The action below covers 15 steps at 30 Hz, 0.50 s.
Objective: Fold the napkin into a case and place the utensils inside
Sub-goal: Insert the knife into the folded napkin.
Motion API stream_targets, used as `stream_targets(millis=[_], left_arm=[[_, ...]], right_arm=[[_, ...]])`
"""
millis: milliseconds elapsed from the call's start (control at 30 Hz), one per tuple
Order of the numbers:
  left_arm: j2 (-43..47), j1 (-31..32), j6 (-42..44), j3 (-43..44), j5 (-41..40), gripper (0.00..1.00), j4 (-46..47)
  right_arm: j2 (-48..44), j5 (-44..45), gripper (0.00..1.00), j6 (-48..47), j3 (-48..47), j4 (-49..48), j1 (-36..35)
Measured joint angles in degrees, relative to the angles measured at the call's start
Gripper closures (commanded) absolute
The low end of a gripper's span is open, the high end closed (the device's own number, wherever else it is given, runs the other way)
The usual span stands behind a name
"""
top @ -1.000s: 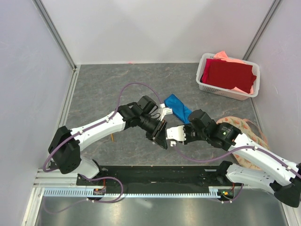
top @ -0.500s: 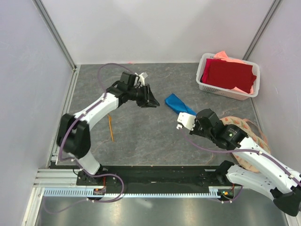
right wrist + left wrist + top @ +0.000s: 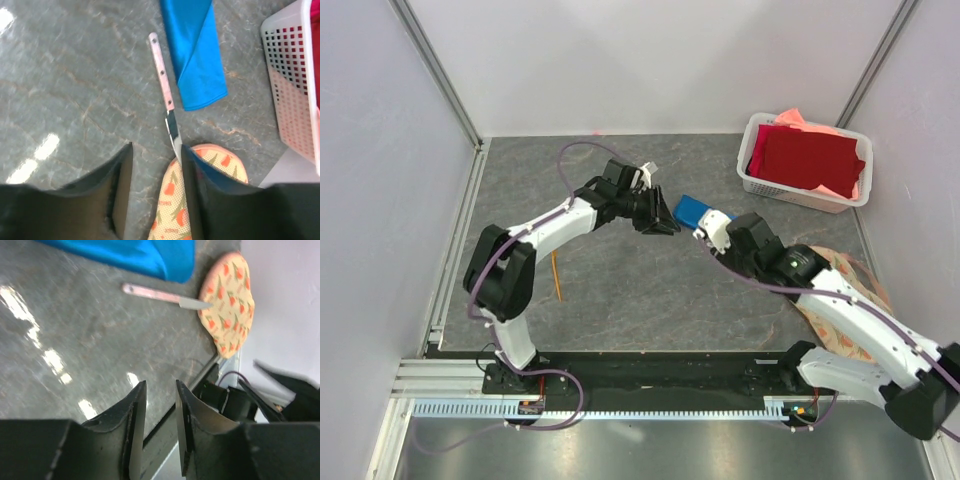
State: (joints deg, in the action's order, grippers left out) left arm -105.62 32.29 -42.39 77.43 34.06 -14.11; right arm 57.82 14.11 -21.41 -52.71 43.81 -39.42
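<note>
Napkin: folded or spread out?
Folded. The napkin lies as a narrow strip with overlapping layers; the knife lies beside it, not inside.

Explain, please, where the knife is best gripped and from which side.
Probably the pink handle, from straight above, jaws across its width. The knife lies flat on the table, blade tip at the floral mat's edge, napkin close beside the handle.

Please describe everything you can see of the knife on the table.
The knife lies flat on the grey table: a slim pale pink handle with three small rivets, then a short silver blade. It runs alongside the folded blue napkin without touching it, and its tip rests on the floral mat edge.
</note>
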Motion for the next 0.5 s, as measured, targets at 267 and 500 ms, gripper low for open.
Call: stream_targets(millis=[267, 500], left_arm=[[14.34, 0.9, 0.02, -7.54, 0.52, 0.6, -0.76], [18.99, 0.94, 0.59, -10.01, 1.09, 0.59, -1.01]], right_arm=[[23.08, 9.53, 0.02, 24.9, -13.49, 3.52, 5.46], [19.04, 8.35, 0.02, 49.16, -7.15, 1.22, 8.59]])
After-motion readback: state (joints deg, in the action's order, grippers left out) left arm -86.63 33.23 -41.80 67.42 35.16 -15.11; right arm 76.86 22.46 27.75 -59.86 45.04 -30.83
